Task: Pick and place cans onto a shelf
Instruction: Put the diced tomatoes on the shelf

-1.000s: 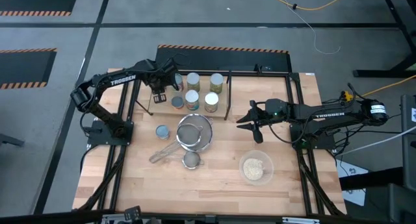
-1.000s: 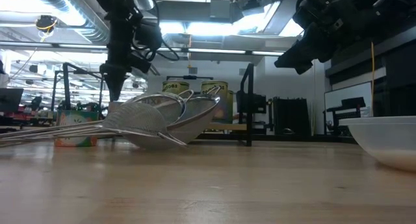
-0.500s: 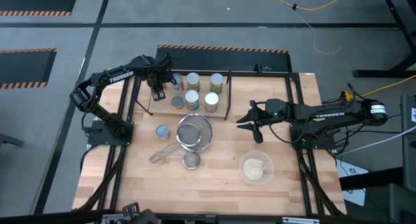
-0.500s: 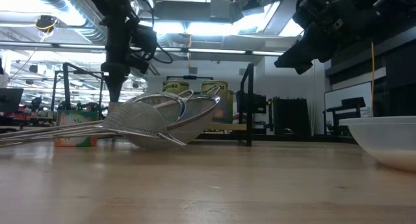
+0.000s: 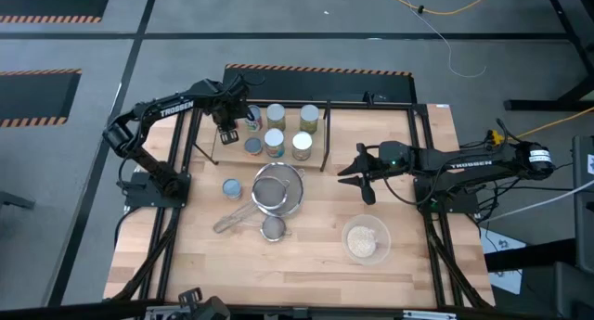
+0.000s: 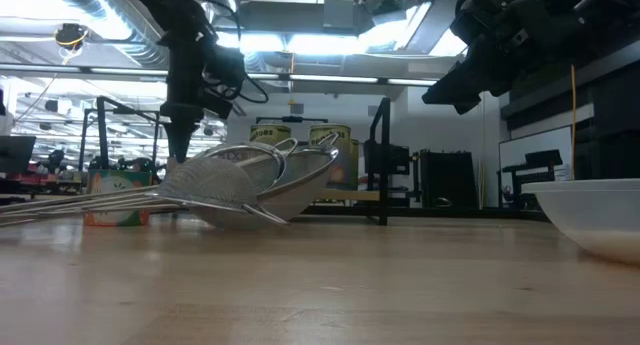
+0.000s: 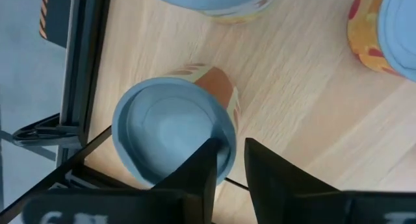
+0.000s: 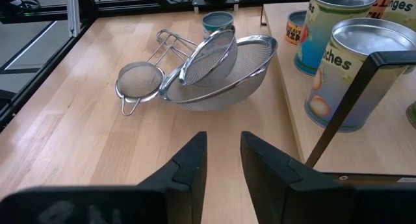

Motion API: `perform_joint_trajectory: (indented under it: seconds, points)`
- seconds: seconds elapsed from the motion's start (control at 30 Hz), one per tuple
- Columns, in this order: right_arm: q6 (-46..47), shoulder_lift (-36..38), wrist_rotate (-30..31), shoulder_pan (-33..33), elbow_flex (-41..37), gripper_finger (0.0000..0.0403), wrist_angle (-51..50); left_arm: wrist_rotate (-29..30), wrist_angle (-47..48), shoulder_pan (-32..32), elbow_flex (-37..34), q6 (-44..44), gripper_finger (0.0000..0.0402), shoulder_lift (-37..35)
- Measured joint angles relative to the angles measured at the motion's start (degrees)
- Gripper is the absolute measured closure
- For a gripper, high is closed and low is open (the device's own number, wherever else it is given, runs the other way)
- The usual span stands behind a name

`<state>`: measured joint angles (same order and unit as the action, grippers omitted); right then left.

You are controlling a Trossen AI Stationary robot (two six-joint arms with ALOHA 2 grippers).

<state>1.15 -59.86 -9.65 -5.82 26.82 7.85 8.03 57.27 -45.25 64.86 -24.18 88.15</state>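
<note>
My left gripper (image 5: 228,132) is closing and points down over the far left end of the shelf (image 5: 325,144), a black rod rack on a light board. In the left wrist view its fingertips (image 7: 229,160) stand just above a short can with a light-blue top (image 7: 170,130) that stands upright on the board beside the end rods. Several more cans (image 5: 290,131) stand upright on the shelf. One short can (image 5: 232,187) stands on the table. My right gripper (image 5: 343,174) is part open and hangs above the table, right of the shelf.
Two nested mesh strainers (image 5: 277,188) and a small one (image 5: 273,228) lie in the middle of the table. A glass bowl of beige stuff (image 5: 365,239) stands near right. The shelf's upright end loop (image 6: 383,165) stands between my right gripper and the cans.
My left gripper has shifted slightly toward the table's far edge over the shelf's left end and turned a little. My right arm has kept still.
</note>
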Motion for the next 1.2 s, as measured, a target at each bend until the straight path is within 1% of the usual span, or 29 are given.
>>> perform_joint_trajectory:
  seconds: [0.13, 0.37, 0.57, 0.8, 0.87, 1.2]
  points:
    - [0.0, 0.0, 0.0, 0.0, 0.0, 0.0305, 0.0, 0.8, -0.4, 0.4, 0.0, 0.0, 0.0347, 0.8]
    - [-0.1, 0.0, 0.0, 0.0, 0.0, 0.0305, 0.0, 1.9, -1.4, 0.7, 0.1, 0.1, 0.0394, 0.9]
    - [-0.1, 0.0, 0.0, 0.0, 0.0, 0.0305, 0.0, 2.1, -1.7, 1.1, 0.1, 1.9, 0.0388, 0.9]
    - [-0.1, 0.0, 0.0, 0.0, 0.0, 0.0305, 0.0, 2.0, -3.8, 1.1, 0.0, 4.9, 0.0393, 0.9]
    - [-0.1, 0.0, 0.0, 0.0, 0.0, 0.0305, 0.0, 1.9, -4.5, 1.1, 0.0, 6.1, 0.0389, 1.0]
    - [0.0, 0.0, 0.0, 0.0, 0.0, 0.0305, 0.0, 1.8, -4.3, 1.6, 0.0, 5.9, 0.0366, 1.0]
